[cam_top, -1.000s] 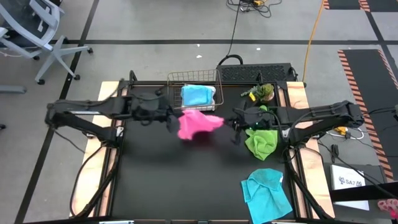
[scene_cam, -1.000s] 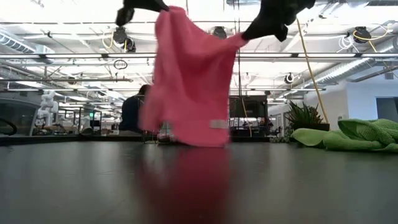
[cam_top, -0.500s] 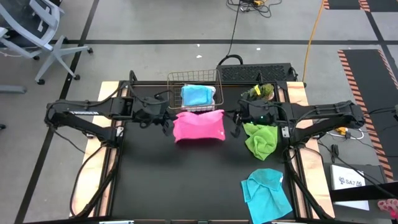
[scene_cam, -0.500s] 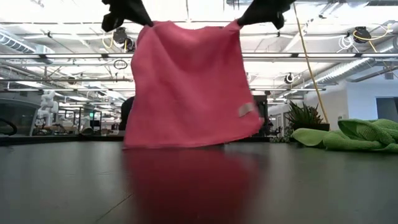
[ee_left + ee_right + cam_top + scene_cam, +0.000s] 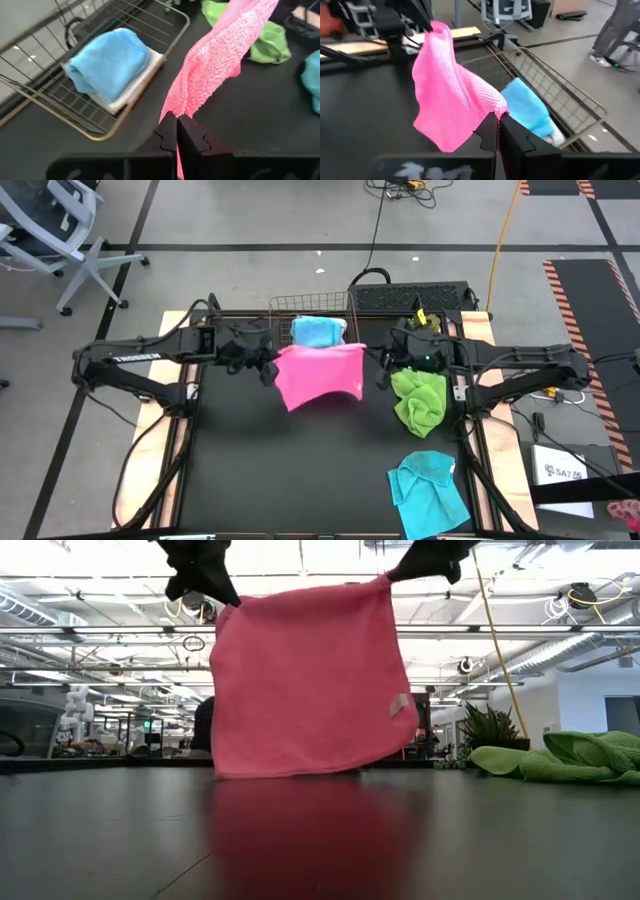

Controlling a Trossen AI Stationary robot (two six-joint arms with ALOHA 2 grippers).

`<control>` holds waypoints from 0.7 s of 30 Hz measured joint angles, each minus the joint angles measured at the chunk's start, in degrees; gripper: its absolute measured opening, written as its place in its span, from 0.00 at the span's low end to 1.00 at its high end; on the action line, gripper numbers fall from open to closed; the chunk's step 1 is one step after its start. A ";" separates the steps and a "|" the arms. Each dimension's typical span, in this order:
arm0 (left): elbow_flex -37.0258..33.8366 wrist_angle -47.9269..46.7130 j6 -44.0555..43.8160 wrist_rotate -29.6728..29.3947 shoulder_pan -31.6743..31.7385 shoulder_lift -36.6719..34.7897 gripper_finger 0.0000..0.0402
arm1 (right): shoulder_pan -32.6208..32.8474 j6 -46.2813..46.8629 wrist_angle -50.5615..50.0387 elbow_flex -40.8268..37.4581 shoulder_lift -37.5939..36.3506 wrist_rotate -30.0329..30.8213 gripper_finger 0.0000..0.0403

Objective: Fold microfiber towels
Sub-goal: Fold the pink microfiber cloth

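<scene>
Black matting covers the table (image 5: 300,470), and above its upper middle both arms hold one pink towel (image 5: 320,375) stretched between them. Left gripper (image 5: 268,368) is pinched tight on one top corner, right gripper (image 5: 378,370) clamped on the other, so the cloth hangs flat like a sheet, its lower edge close to the surface in the low view. Just behind it, at the top centre of the frame, a wire basket (image 5: 283,308) holds a folded blue towel (image 5: 316,331). Right of the pink one lies a crumpled green towel (image 5: 422,402), and a second blue towel (image 5: 428,490) sits rumpled at the lower right.
</scene>
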 joint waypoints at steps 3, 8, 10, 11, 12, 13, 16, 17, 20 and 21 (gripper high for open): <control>0.00 0.11 3.30 -0.02 2.13 0.00 0.00 | -2.19 -2.30 -2.20 0.00 0.11 -0.03 0.00; 0.00 0.74 7.81 0.15 5.20 0.00 0.00 | -5.29 -3.76 -2.56 0.00 0.09 -0.20 0.00; 0.00 1.30 8.83 0.69 5.89 0.00 0.00 | -5.64 -3.38 -2.68 0.00 0.09 -1.02 0.00; 0.00 1.41 9.17 0.84 6.05 0.00 0.00 | -5.64 -2.62 -2.86 0.00 0.09 -2.05 0.00; 0.00 1.53 9.51 1.05 6.11 0.00 0.00 | -5.64 -1.81 -3.00 -0.11 0.10 -3.24 0.00; 0.00 1.74 9.75 1.31 6.15 0.00 0.00 | -5.63 -1.13 -3.11 -0.44 0.23 -4.33 0.00; 0.00 1.76 10.13 1.79 6.09 0.00 0.00 | -4.86 0.20 -4.56 -1.85 0.51 -4.64 0.00; 0.00 1.75 10.09 1.87 6.09 0.00 0.00 | -4.68 0.63 -5.31 -2.27 0.55 -4.63 0.00; 0.00 1.06 9.39 2.97 5.64 0.00 0.00 | -4.29 3.30 -6.43 -2.99 0.55 -4.74 0.00; 0.00 0.82 8.69 3.57 5.34 0.00 0.00 | -3.88 4.16 -7.17 -3.14 0.55 -4.73 0.00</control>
